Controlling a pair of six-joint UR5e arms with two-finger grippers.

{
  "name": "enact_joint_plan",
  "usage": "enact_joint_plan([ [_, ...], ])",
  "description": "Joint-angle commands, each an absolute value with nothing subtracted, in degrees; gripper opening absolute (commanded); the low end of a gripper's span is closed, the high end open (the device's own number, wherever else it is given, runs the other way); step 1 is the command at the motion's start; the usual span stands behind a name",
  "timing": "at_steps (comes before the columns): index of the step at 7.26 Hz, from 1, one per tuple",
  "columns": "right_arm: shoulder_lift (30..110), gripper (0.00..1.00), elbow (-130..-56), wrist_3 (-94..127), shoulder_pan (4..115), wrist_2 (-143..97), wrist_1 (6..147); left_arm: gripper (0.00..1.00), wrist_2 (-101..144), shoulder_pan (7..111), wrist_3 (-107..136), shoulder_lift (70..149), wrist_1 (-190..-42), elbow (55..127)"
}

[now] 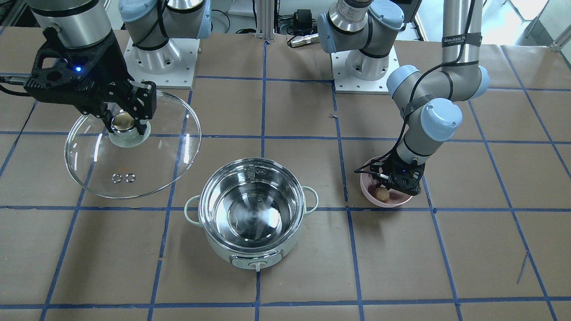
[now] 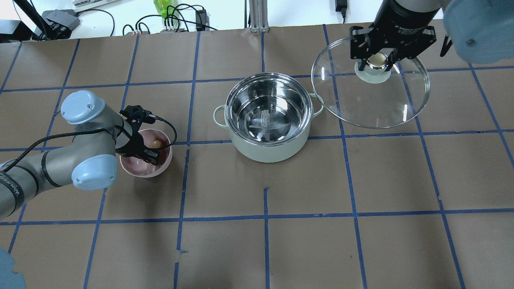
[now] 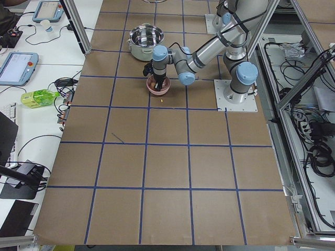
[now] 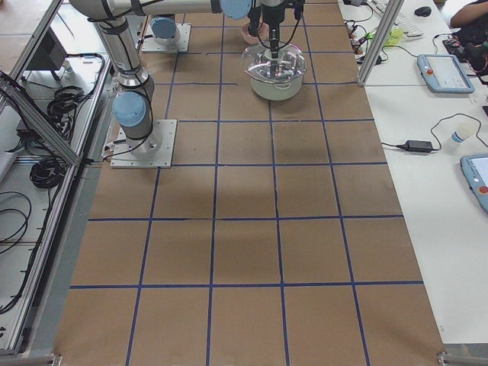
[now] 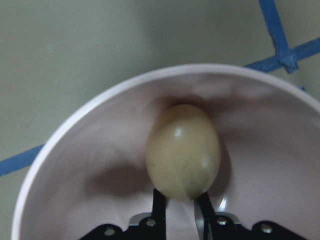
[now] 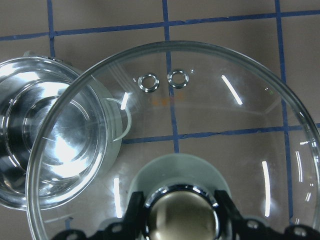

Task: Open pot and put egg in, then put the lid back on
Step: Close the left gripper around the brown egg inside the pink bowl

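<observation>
The pot (image 1: 250, 200) stands open and empty at the table's middle, knob toward the operators' side. My right gripper (image 1: 127, 120) is shut on the cream knob of the glass lid (image 1: 147, 156) and holds it tilted in the air beside the pot (image 2: 268, 108). In the right wrist view the lid (image 6: 200, 120) partly overlaps the pot's rim. The brown egg (image 5: 182, 150) lies inside a pink bowl (image 5: 75, 150). My left gripper (image 5: 181, 200) reaches down into that bowl, its narrow fingers (image 5: 159, 205) part open at the egg's near end.
The pink bowl (image 2: 140, 170) sits on brown paper with blue tape lines, about one square to the pot's left in the overhead view. Both arm bases (image 1: 156, 58) stand at the table's robot side. Cables and devices lie beyond the far edge.
</observation>
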State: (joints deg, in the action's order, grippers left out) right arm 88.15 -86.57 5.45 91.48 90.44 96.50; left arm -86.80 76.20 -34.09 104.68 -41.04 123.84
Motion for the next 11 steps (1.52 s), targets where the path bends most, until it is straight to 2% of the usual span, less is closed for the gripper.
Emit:
enact_joint_plan([
  [1, 88.2, 0.01, -86.6, 5.4, 91.4, 90.4, 96.5, 0.37, -86.7, 76.2, -34.1, 104.7, -41.0, 123.6],
  [6, 88.2, 0.01, -86.6, 5.4, 91.5, 90.4, 96.5, 0.44, -86.7, 76.2, -34.0, 104.9, -40.7, 122.2],
  [8, 88.2, 0.01, -86.6, 5.4, 91.4, 90.4, 96.5, 0.53, -86.6, 76.2, -34.0, 104.9, -40.7, 122.2],
  [11, 88.2, 0.01, -86.5, 5.4, 91.4, 90.4, 96.5, 0.53, -86.5, 76.2, -33.9, 105.2, -40.6, 122.2],
])
